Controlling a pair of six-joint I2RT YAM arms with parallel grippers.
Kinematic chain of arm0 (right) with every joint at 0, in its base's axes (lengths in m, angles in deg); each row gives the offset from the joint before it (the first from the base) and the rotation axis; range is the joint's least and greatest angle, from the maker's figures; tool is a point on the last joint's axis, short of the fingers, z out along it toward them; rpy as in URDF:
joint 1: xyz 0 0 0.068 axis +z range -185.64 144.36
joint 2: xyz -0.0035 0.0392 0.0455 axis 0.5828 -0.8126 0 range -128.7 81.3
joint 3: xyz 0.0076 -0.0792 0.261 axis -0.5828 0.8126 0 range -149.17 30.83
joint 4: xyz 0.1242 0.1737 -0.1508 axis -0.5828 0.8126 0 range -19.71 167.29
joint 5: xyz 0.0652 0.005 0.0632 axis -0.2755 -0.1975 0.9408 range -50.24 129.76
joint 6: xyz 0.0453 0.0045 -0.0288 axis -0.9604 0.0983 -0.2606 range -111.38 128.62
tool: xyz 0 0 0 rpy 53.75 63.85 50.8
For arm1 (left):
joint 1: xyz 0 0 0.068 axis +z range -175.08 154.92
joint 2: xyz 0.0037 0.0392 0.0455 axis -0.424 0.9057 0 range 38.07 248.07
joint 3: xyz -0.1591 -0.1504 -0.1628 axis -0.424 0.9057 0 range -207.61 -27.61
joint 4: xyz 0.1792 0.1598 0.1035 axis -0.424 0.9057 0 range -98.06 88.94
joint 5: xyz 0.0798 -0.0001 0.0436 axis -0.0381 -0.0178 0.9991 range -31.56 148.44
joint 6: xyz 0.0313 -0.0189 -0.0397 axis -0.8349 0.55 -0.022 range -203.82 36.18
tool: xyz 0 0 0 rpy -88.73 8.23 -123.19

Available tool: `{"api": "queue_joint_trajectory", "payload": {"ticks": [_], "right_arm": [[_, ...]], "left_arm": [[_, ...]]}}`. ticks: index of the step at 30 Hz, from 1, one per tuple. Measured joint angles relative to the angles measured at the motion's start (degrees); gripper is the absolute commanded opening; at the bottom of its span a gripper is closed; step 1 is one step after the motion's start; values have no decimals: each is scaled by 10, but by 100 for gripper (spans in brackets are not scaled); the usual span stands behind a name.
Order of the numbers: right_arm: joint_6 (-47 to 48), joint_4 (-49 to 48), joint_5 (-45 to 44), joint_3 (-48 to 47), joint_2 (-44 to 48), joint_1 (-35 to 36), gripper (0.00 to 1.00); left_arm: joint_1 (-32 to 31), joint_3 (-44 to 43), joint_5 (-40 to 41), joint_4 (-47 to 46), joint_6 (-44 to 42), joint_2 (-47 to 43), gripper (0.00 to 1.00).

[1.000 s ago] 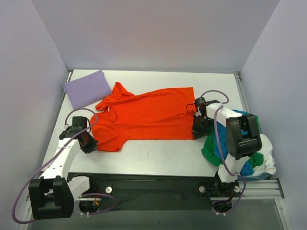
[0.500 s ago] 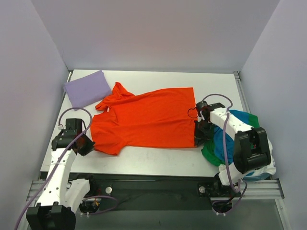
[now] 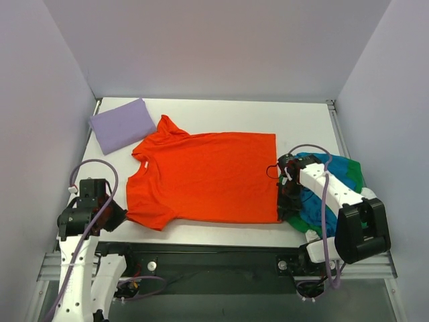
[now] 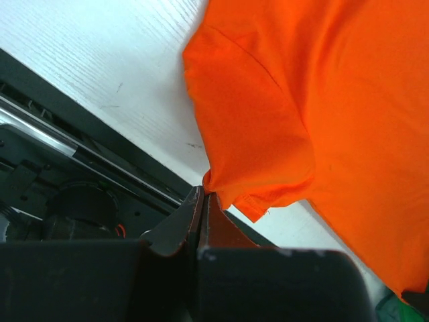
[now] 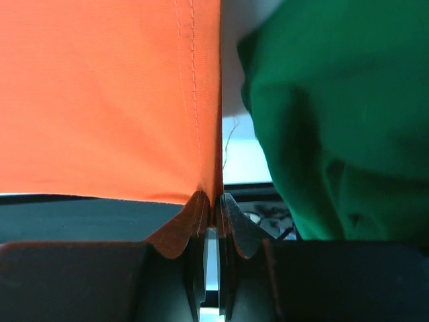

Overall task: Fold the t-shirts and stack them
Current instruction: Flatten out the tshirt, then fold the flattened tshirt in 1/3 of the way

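Over the last second you have drawn both arms back toward the near edge, and the orange-red t-shirt (image 3: 208, 178) has come with them. It lay slanted and rumpled; now it is nearly square, its near edge held up off the worktop (image 3: 228, 117), neck to the left, hem to the right. The left gripper (image 4: 203, 199) has its jaws closed on the corner of the near sleeve. The right gripper (image 5: 213, 201) has its jaws clamped on the near hem corner, right at the stitched edge. I judge the spreading about done, so you could start the first fold from these 2 grips.

The worktop is white and smooth, so cloth should slide easily. The shirt's near edge is close to the front rail, so pulling further risks dragging it off. The lavender t-shirt (image 3: 123, 125) lies folded in the far left corner, apart from the orange one. The green t-shirt (image 3: 353, 172) and blue t-shirt (image 3: 314, 201) are heaped at the right edge, just beside your right gripper. Pale walls (image 3: 214, 47) close 3 sides.
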Motion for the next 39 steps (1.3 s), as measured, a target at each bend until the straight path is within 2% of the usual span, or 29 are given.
{"api": "queue_joint_trajectory", "payload": {"ticks": [9, 18, 31, 39], "right_arm": [[-14, 32, 5, 24, 35, 16, 3], [-21, 42, 8, 31, 41, 23, 3], [-21, 56, -2, -36, 14, 23, 4], [-19, 60, -13, -114, -48, 22, 4]], "left_arm": [[0, -41, -6, 30, 7, -53, 0], [0, -53, -15, 33, 0, -55, 0], [0, -51, -34, 33, -40, 50, 0], [-1, -90, -36, -17, -74, 157, 0]]}}
